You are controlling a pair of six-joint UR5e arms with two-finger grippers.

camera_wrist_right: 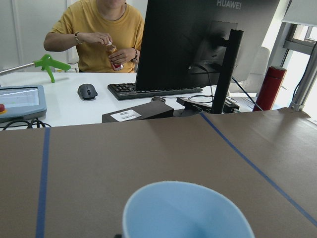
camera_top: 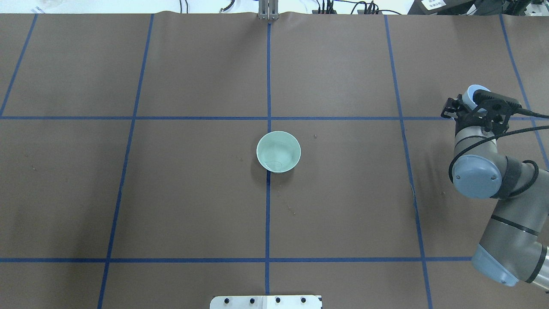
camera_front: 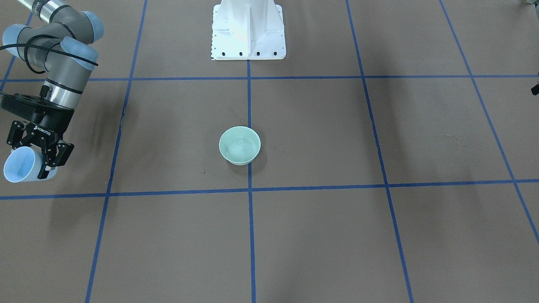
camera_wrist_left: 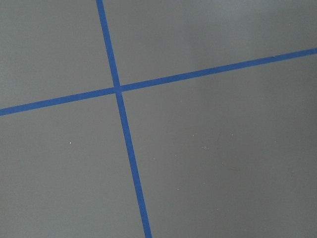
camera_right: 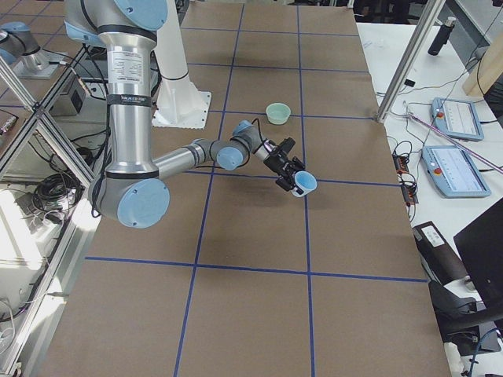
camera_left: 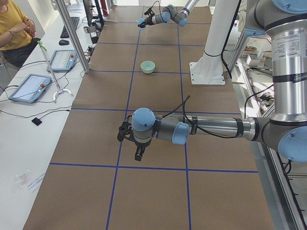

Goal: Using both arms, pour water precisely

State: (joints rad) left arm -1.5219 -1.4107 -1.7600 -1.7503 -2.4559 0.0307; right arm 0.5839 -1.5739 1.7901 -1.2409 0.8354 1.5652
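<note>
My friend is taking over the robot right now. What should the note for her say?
Right claw: shut on the light blue plastic cup, far out on the robot's right.
Left claw: open and empty.
Pale green round bowl: mid-table on a blue tape line.
Done: cup gripped.
Left, likely: set the cup down on the robot's right and let go.
</note>
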